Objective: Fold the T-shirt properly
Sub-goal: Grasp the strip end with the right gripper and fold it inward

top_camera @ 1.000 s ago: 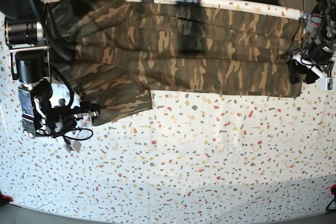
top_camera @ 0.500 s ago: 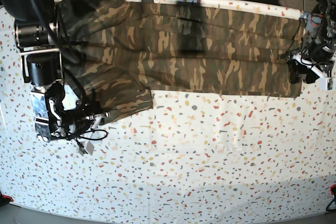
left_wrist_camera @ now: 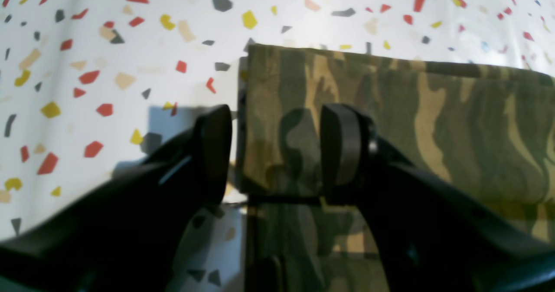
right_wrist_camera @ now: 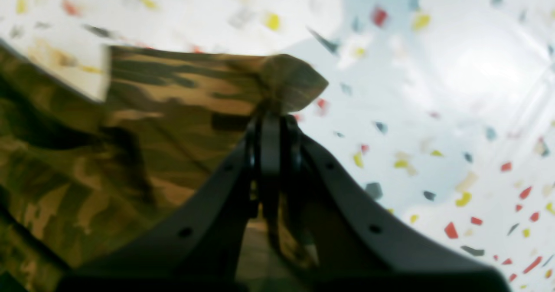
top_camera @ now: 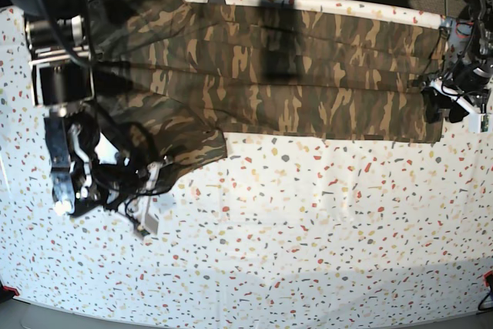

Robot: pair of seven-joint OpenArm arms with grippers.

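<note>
Right end effector (right_wrist_camera: 271, 123) pinches T-shirt (top_camera: 308, 75) sleeve on speckled tablecloth (top_camera: 308, 221).

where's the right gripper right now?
Base view, lower left: the right gripper is shut on the sleeve edge of the T-shirt, above the speckled table.

I see the large camouflage cloth T-shirt (top_camera: 308, 75) in green, brown and tan lying flat, stretched in a long folded band across the far part of the desk, one sleeve corner lifted.
</note>
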